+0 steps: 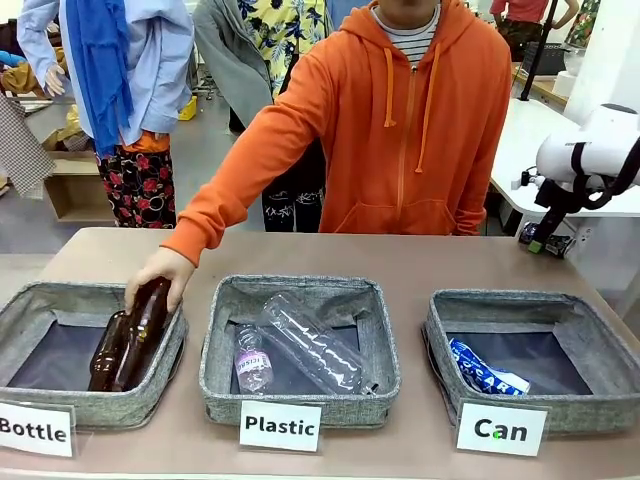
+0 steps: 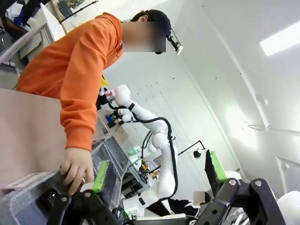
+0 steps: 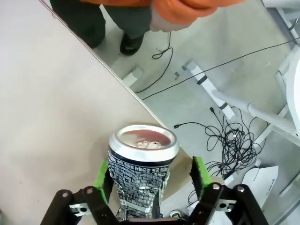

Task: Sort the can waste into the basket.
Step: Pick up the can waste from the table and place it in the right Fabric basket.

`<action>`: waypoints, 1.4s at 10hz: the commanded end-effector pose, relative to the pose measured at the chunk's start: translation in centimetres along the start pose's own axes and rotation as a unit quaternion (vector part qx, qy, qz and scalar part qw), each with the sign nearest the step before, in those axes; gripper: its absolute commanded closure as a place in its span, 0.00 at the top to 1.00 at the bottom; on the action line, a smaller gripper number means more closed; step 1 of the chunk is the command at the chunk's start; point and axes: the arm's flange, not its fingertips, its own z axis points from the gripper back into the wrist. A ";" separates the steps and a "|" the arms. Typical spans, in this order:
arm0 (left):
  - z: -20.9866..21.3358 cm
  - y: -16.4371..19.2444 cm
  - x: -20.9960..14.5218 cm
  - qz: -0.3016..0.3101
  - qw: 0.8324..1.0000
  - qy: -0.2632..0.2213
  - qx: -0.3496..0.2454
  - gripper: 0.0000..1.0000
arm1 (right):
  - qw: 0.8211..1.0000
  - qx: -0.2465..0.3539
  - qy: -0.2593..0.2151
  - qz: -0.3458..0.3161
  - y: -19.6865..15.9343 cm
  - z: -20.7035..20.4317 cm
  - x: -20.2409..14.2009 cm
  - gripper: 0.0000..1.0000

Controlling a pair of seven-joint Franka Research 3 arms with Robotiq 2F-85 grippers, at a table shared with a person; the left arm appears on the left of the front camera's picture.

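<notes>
Our right gripper (image 3: 149, 180) has its jaws around the dark can (image 3: 140, 173), not visibly pinching; left jaws apart. At the table's edge (image 3: 136, 101), the can may slip floorward.

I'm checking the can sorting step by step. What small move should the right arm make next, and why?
Probably finish closing on the dark can: the right gripper straddles it, but one green pad stands off its side. Only then lift it toward the Can basket, where the blue-and-white can already lies.
</notes>
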 end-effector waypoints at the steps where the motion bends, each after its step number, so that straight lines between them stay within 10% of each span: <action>1: -0.6 -0.6 0.2 0.006 1.000 0.006 -0.004 1.00 | 1.000 0.001 -0.004 -0.003 -1.0 0.1 0.5 0.00; 2: -0.6 -0.5 0.2 0.008 1.000 0.006 -0.002 1.00 | 1.000 -0.002 -0.005 0.002 -0.9 0.2 0.6 0.36; 3: -0.8 -0.5 0.1 0.009 1.000 0.008 -0.002 1.00 | 1.000 -0.003 -0.008 0.011 -0.8 0.4 0.5 0.00; 10: -8.3 -1.2 -3.7 0.003 0.989 0.144 0.026 1.00 | 0.998 -0.025 -0.047 0.043 9.2 11.8 -3.8 0.00; 14: -19.5 -1.9 -12.7 -0.011 0.926 0.363 0.100 1.00 | 0.976 -0.002 -0.131 0.175 22.0 17.1 -9.9 0.00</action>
